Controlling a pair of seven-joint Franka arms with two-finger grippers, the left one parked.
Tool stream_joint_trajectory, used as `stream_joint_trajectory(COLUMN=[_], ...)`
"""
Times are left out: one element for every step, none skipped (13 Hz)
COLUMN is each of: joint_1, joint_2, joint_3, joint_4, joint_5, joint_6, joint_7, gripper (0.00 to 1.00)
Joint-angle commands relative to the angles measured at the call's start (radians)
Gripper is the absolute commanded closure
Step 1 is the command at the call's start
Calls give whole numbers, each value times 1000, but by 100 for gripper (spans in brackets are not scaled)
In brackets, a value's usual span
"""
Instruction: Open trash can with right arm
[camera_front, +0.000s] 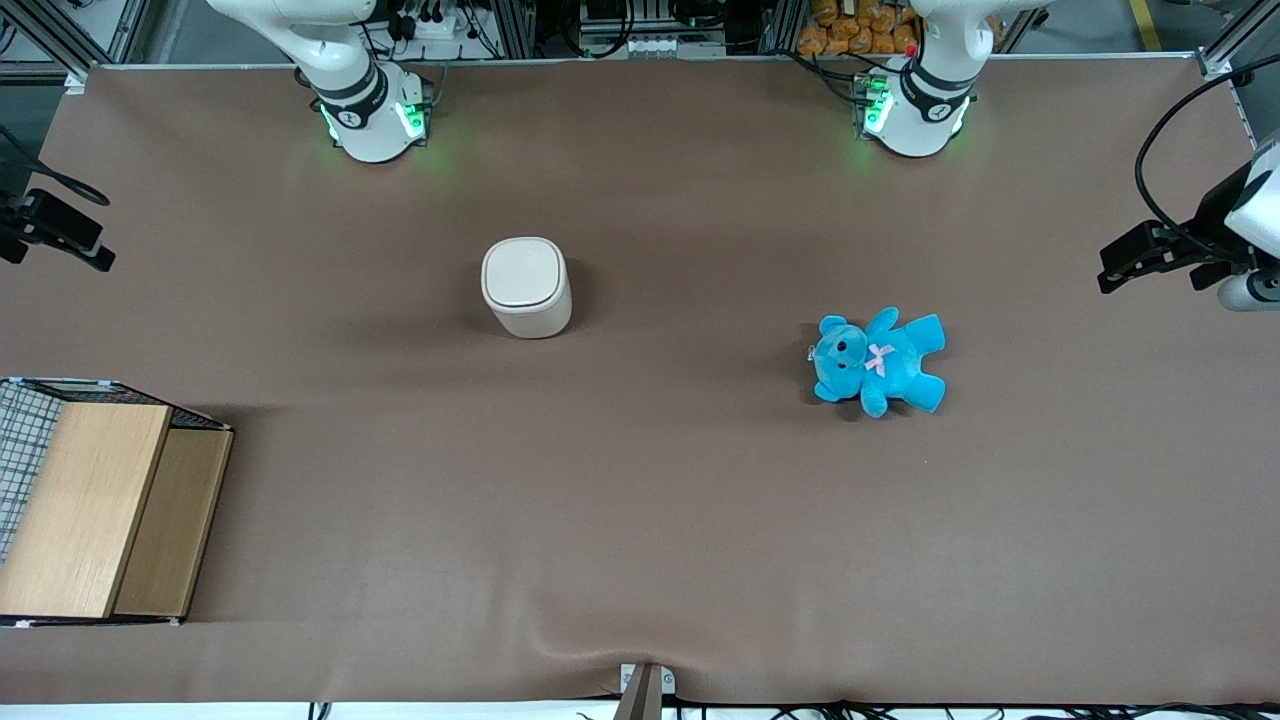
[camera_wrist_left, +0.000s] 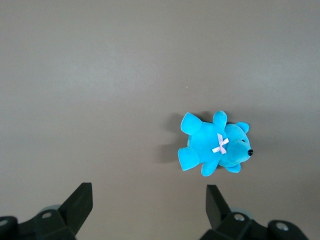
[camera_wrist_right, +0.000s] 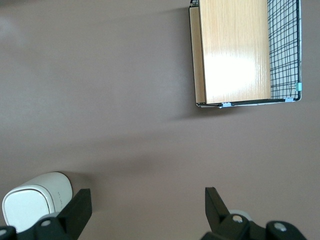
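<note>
The cream-white trash can (camera_front: 526, 287) stands upright near the middle of the brown table with its flip lid down. It also shows in the right wrist view as the trash can (camera_wrist_right: 35, 205), just beside one finger. My right gripper (camera_front: 95, 248) hangs well above the table, far toward the working arm's end and apart from the can. Its fingers stand wide open with only bare table between them, as the right wrist view shows the gripper (camera_wrist_right: 147, 192). Nothing touches the can.
A wooden box with wire mesh (camera_front: 100, 500) (camera_wrist_right: 245, 52) sits at the working arm's end, nearer the front camera than the gripper. A blue teddy bear (camera_front: 878, 361) (camera_wrist_left: 215, 145) lies toward the parked arm's end.
</note>
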Motion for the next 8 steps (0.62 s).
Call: stream_joint_trajectory(joint_1=[7,7,8,10,8,8,10,11], joint_2=[7,7,7,10,18,19,22,24], joint_3=[-3,-4,-4,-3,-3,-3,-1,2], joint_4=[13,15,16,16,21,21,21,19], joint_5=[-14,-14,-15,-15,-15,-15,-15,-14], joint_6=[-15,-13,-12,-12,-13,-13,-13,-15], joint_7=[-5,-6,-5,-5,-9,-8,-8,-8], gripper=[0,0,0,0,0,0,0,0])
